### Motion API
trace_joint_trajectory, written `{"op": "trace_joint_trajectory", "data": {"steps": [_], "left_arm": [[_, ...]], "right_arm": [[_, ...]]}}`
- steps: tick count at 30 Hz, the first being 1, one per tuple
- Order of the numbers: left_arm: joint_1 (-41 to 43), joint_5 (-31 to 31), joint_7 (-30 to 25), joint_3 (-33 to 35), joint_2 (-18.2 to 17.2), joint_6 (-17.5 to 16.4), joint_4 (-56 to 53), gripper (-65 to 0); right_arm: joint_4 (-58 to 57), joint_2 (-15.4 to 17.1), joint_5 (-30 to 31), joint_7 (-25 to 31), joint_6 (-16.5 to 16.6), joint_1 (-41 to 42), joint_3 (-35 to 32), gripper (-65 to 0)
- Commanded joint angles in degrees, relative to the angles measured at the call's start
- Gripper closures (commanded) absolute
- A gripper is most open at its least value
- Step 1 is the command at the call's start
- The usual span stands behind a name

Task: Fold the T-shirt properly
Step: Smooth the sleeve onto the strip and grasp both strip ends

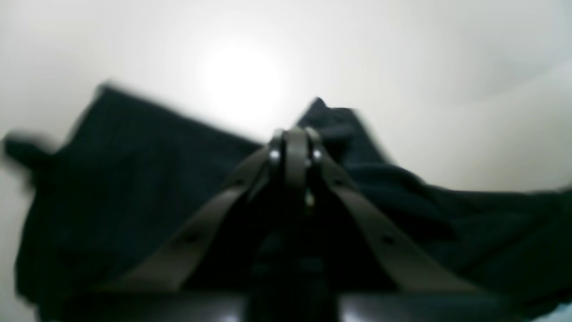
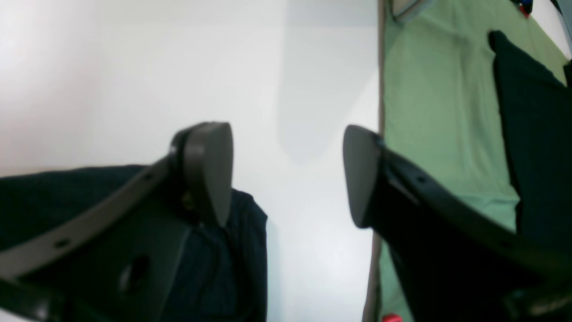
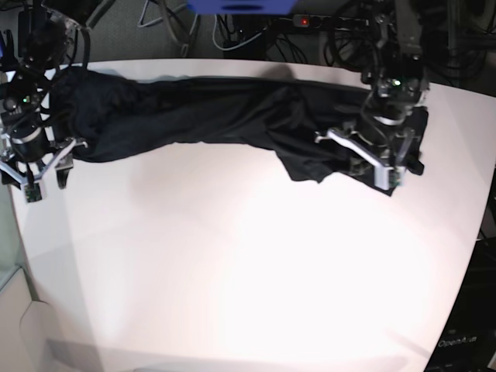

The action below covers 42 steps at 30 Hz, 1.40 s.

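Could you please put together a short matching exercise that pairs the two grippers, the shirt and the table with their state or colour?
Things:
1. left gripper
2. right gripper
3. T-shirt
4. table

States or colours:
A. white, bare in front
B. jaws wide apart
C. black, stretched along the far edge
D. jaws shut

Pairs: 1-D, 2-B, 3-C, 4-A

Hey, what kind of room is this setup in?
Probably a robotics lab: a white table with two arms over a black T-shirt, and a tangle of cables and a power strip behind.
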Motion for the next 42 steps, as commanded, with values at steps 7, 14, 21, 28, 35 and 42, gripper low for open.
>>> {"op": "trace_joint_trajectory", "data": {"steps": [7, 14, 21, 28, 35, 42], "left_arm": [[4.17, -11.50, -1.69, -12.13, -5.58, -0.76, 1.15, 0.0], [5.31, -12.11, -1.42, -20.40, -5.32, -6.83, -0.96, 0.0], [5.31, -12.03, -1.51, -25.41, -5.32, -12.45, -6.76, 0.0], [4.79, -12.03, -1.60, -27.43, -5.67, -14.65, -10.46, 0.0], [3.20, -12.03, -1.60, -27.34, -5.58, -14.65, -14.41, 0.0], [3.20, -12.20, -1.69, -27.26, -5.32, -15.62, -14.24, -11.4]], "right_arm": [[1.00, 0.69, 0.46, 1.22, -0.25, 0.55, 0.13, -39.0], [1.00, 0.69, 0.46, 1.31, -0.25, 0.64, 0.13, -39.0], [0.91, 0.69, 0.46, 1.57, -0.25, 0.64, 0.13, -39.0], [0.83, 0.69, 0.55, 1.57, -0.25, 0.64, 0.04, -39.0], [0.83, 0.69, 0.55, 1.57, -0.25, 0.47, -1.19, -39.0], [0.83, 0.69, 0.55, 1.57, -0.25, 0.55, -1.19, -39.0]]}}
